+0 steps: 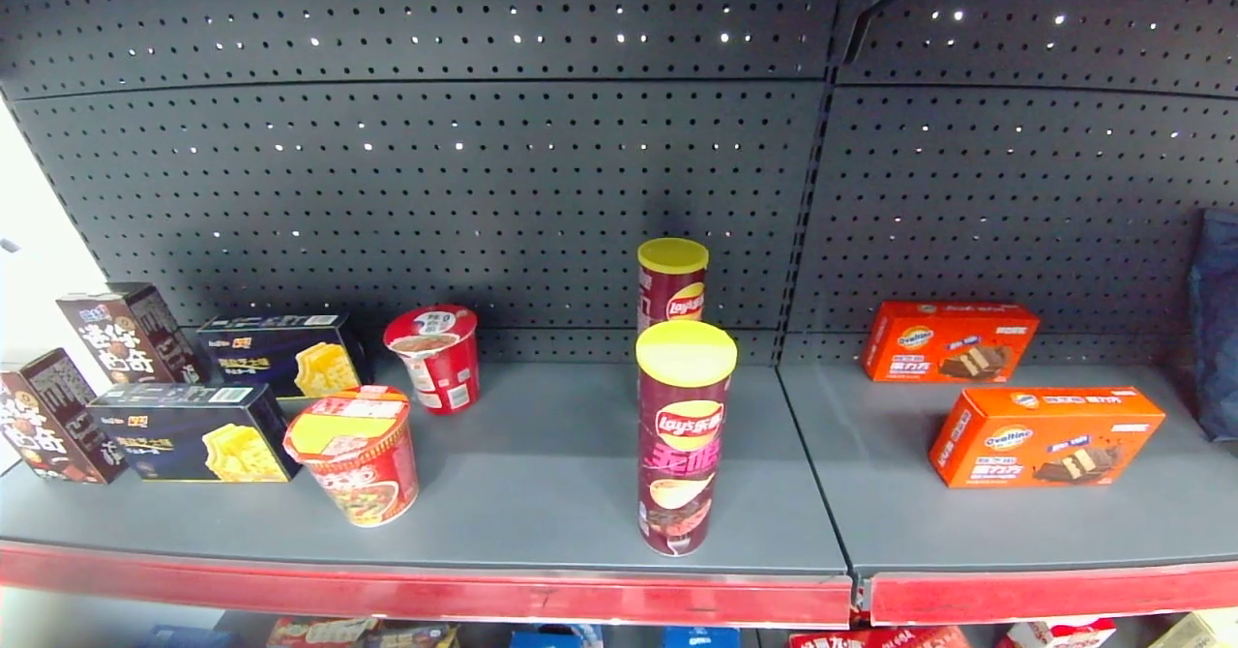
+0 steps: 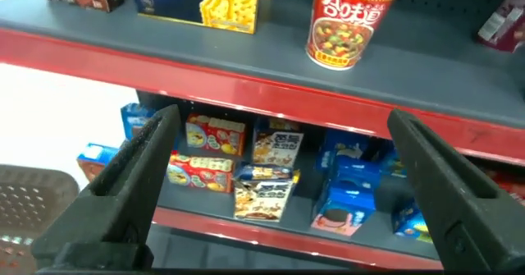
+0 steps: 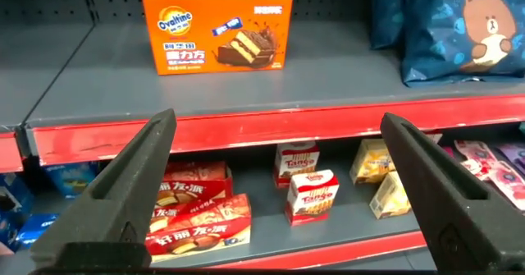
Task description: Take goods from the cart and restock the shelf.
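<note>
The grey shelf (image 1: 542, 493) with a red front lip carries goods. Two dark red chip cans with yellow lids stand mid-shelf, one in front (image 1: 682, 435) and one behind (image 1: 671, 282). Two red noodle cups (image 1: 360, 455) (image 1: 435, 356) stand to their left, the front cup (image 2: 349, 20) also in the left wrist view. Two orange boxes (image 1: 1045, 433) (image 1: 948, 340) lie on the right; one orange box (image 3: 215, 29) faces the right wrist camera. My left gripper (image 2: 283, 201) is open below the shelf lip. My right gripper (image 3: 279, 201) is open too, holding nothing.
Dark blue boxes (image 1: 198, 432) and brown boxes (image 1: 53, 416) fill the shelf's left end. A blue bag (image 3: 459, 25) stands at the far right. The lower shelf (image 2: 271, 185) holds packed snack boxes (image 3: 197, 217). A perforated back panel (image 1: 435, 184) rises behind.
</note>
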`<state>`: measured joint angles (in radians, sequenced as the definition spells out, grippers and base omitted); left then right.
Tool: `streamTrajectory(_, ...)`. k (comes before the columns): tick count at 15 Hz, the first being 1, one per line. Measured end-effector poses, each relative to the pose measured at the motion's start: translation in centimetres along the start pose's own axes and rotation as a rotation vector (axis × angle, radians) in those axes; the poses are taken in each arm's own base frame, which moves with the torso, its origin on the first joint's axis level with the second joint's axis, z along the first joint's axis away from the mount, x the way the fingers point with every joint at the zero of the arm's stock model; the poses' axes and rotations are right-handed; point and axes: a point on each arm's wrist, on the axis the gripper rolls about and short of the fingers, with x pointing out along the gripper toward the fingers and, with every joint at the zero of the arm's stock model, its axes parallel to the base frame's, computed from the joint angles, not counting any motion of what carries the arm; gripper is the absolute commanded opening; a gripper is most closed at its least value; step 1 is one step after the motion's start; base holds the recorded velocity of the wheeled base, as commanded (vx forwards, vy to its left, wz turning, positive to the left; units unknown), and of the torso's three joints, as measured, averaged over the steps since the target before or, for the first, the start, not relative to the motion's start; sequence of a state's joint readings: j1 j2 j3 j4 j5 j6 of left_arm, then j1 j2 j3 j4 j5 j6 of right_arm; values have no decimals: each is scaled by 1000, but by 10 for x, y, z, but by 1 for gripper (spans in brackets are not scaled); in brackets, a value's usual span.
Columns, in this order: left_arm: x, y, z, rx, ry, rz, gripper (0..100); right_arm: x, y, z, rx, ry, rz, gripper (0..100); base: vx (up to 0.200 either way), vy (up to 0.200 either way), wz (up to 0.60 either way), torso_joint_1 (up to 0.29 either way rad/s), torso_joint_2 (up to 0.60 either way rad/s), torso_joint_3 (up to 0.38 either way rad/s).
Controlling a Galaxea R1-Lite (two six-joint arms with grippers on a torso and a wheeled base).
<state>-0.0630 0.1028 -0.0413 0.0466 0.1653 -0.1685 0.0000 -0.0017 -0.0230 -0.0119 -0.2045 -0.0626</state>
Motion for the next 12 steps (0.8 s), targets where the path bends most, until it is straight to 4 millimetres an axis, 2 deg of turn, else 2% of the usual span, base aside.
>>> streamTrajectory(4, 0, -2, 2, 54, -13, -68, 100, 0, 0, 0, -2, -1, 15, 100, 0, 0, 0, 0, 0, 0)
streamTrajectory(7, 2, -2, -4, 207, -11, -101, 100, 0, 0, 0, 2, -1, 16, 100, 0, 0, 0, 0, 0, 0)
streamTrajectory(12, 3, -2, -7, 178, 1, -112, 100, 0, 0, 0, 3, 1, 14, 100, 0, 0, 0, 0, 0, 0)
